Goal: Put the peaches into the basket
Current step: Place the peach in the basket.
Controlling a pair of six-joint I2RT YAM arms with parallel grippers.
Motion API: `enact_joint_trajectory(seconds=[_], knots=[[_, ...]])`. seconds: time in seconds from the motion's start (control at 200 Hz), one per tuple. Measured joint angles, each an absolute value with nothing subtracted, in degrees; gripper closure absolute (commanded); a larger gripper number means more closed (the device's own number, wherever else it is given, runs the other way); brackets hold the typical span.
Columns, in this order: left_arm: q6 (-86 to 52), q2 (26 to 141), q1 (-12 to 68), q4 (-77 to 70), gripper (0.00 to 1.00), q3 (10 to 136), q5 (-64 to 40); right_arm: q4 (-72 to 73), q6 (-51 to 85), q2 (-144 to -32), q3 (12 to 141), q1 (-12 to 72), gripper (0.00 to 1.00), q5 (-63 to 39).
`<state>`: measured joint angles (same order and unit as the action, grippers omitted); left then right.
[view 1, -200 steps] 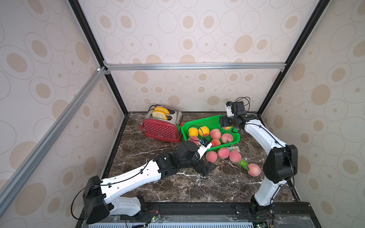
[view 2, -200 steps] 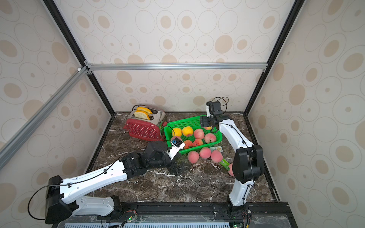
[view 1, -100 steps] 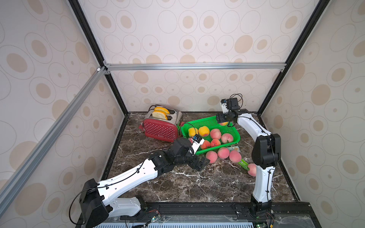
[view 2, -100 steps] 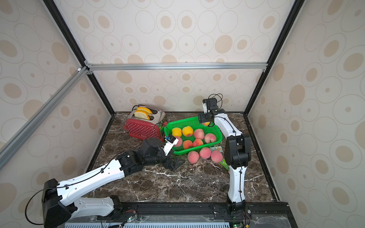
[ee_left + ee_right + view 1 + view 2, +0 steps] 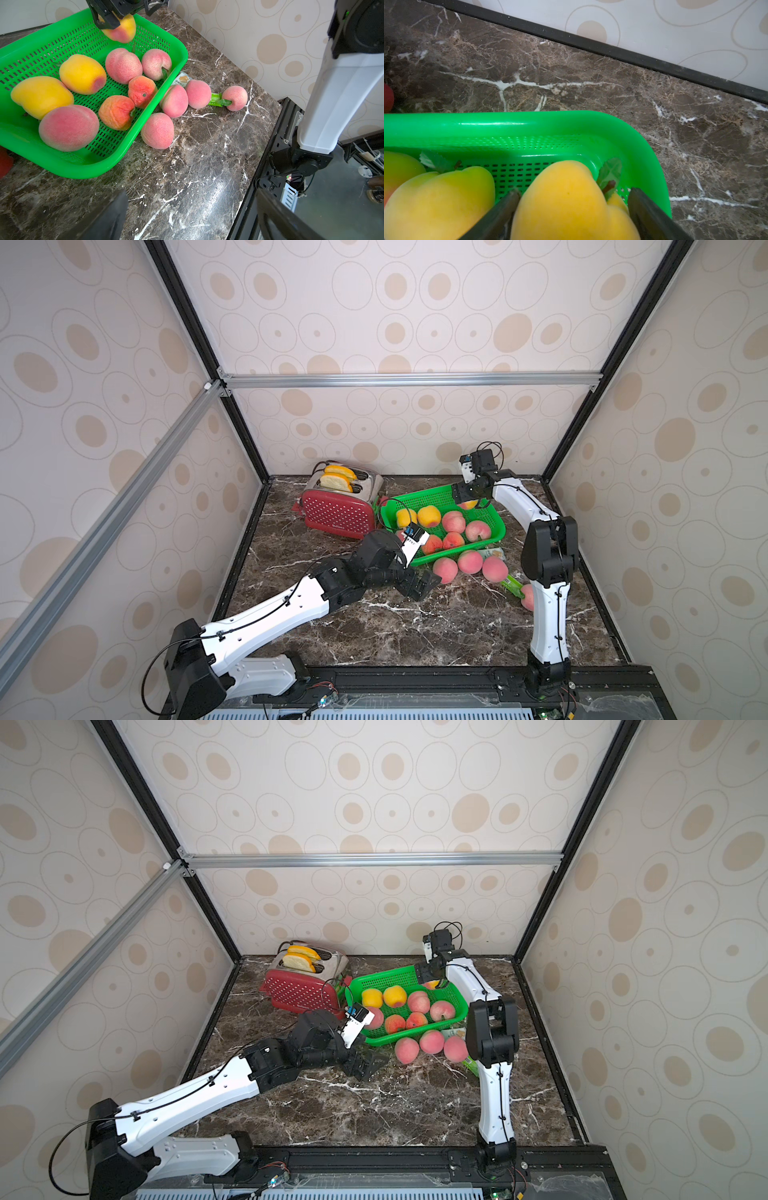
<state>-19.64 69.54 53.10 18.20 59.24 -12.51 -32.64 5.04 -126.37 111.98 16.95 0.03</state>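
The green basket [image 5: 424, 499] [image 5: 386, 978] holds two yellow peaches [image 5: 83, 73] and several pink and orange-red ones [image 5: 123, 65]. My right gripper [image 5: 469, 498] [image 5: 574, 192] hangs over the basket's far right corner, shut on a yellow peach [image 5: 566, 199] [image 5: 122, 29] with a leaf. Several pink peaches [image 5: 470, 561] [image 5: 158, 131] lie on the marble against the basket's near side, one [image 5: 527, 597] partly behind the right arm. My left gripper [image 5: 422, 587] [image 5: 191, 193] is open and empty, well above the table just left of the nearest loose peach.
A red dotted toaster [image 5: 338, 512] with two bread slices stands left of the basket, touching it. A green snack wrapper [image 5: 215, 99] lies among the loose peaches. The right arm's upright link [image 5: 548, 556] stands near the right wall. Walls close the back and sides.
My right gripper has carried the yellow peach leftward and lower, over the basket's corner, while its elbow swung upright. The left gripper has barely shifted.
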Motion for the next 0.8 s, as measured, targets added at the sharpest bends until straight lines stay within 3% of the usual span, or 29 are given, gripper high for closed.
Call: enact_joint_trajectory(seconds=[0.506,0.801], knots=[[-19.7,69.5,53.1,18.2,0.01,59.2,-12.8,-33.5,4.6,-126.4,112.0,17.0,0.06,0.0],[-19.7,69.5,53.1,18.0,0.01,58.9,-13.0,-34.1,4.6,-125.0,110.2,17.0,0.06,0.0]])
